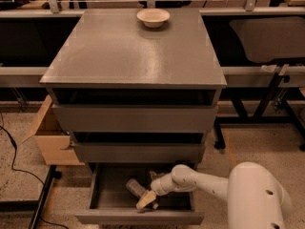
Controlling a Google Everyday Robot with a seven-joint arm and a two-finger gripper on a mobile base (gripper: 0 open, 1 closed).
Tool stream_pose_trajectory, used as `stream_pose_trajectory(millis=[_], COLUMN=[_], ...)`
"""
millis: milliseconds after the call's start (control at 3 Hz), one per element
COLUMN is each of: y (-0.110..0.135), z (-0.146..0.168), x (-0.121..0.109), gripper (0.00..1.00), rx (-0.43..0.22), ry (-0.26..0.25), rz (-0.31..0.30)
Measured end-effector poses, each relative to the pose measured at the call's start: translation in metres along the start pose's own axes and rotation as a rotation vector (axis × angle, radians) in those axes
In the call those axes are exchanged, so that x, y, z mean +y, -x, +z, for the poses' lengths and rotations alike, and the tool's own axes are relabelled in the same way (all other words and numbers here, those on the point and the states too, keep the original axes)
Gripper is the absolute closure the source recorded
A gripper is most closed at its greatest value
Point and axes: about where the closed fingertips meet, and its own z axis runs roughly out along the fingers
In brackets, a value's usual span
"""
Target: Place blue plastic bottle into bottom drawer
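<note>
Jaws: can't tell if clamped or released. Gripper (148, 198) sits inside drawer (138, 218), touching bottle (135, 188). Looks like release step. Next: let go, lift straight out of drawer.

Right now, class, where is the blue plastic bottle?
In the camera view, the blue plastic bottle lies inside the open bottom drawer, near its middle, right beside the gripper, which reaches in from the right.

One gripper (148, 198), down inside the bottom drawer (138, 217); one blue plastic bottle (135, 188), just beside the gripper; three drawers in all, in one grey cabinet (133, 56); one cream bowl (153, 17), far above the gripper; one cardboard box (50, 137), well apart from it.
</note>
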Motion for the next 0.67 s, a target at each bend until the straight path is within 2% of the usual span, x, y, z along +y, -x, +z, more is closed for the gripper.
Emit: stream_pose_trajectory(millis=[333, 667], y=[-0.002, -0.022], z=[-0.036, -0.091], x=[0.004, 0.013], gripper=[0.00, 0.00], rx=[-0.029, -0.097], ry=[-0.043, -0.093], rz=[0.008, 0.072])
